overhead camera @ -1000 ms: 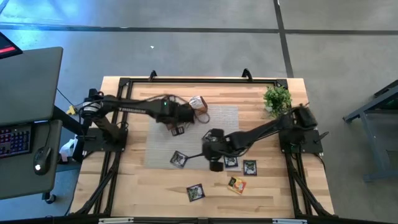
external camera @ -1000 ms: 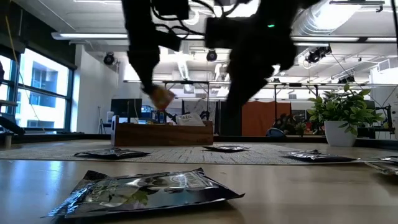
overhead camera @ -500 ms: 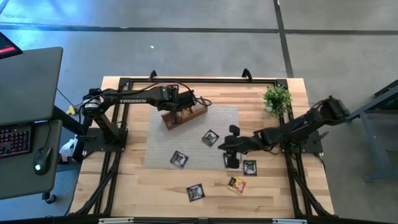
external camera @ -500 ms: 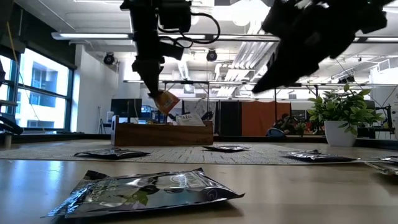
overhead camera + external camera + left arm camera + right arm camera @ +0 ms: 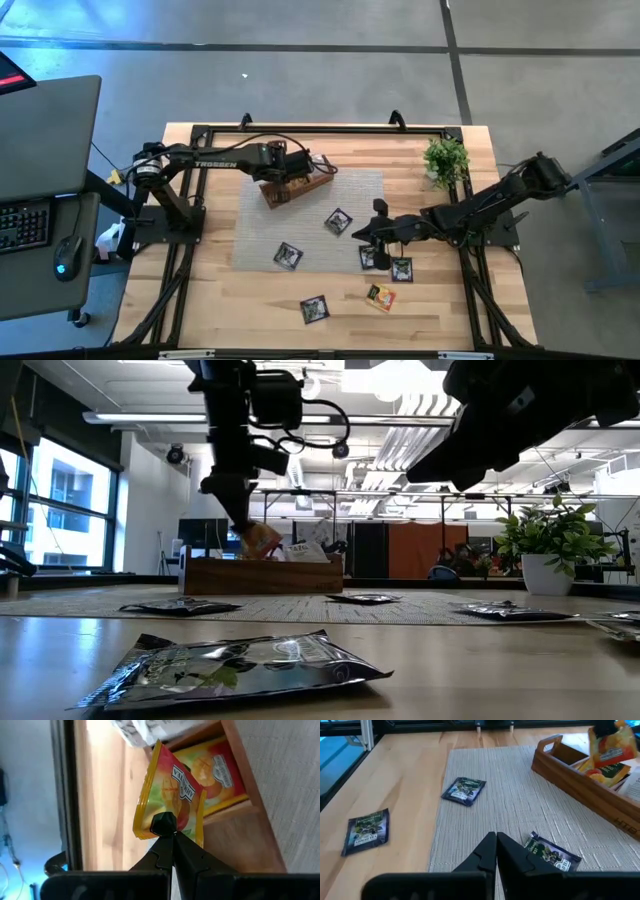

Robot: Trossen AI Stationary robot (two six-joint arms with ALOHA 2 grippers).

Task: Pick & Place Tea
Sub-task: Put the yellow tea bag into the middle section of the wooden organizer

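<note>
My left gripper hovers over the long brown wooden tray at the mat's far left, shut on a yellow-red tea sachet. Below the held sachet, another yellow-red sachet lies in a compartment of the tray. White sachets stick up out of the tray. My right gripper is shut and empty, raised above the table's right half, near several dark sachets lying flat. My left gripper pinches the yellow-red sachet at the middle of one edge between its two fingertips, coming from above and slanting down. The sachet hangs tilted below the fingers, just over the tray's rim; I cannot tell whether it touches the tray.
More dark sachets lie on the mat and near the table's front edge, with a yellow-red one to their right. A potted plant stands at the far right. A grey woven mat covers the table's middle.
My left gripper has swung toward the table's far edge and sunk a little, bringing the yellow-red sachet down close to the tray's rim. My right gripper has drawn back toward the table's right edge and tipped up from pointing down to nearly level.
</note>
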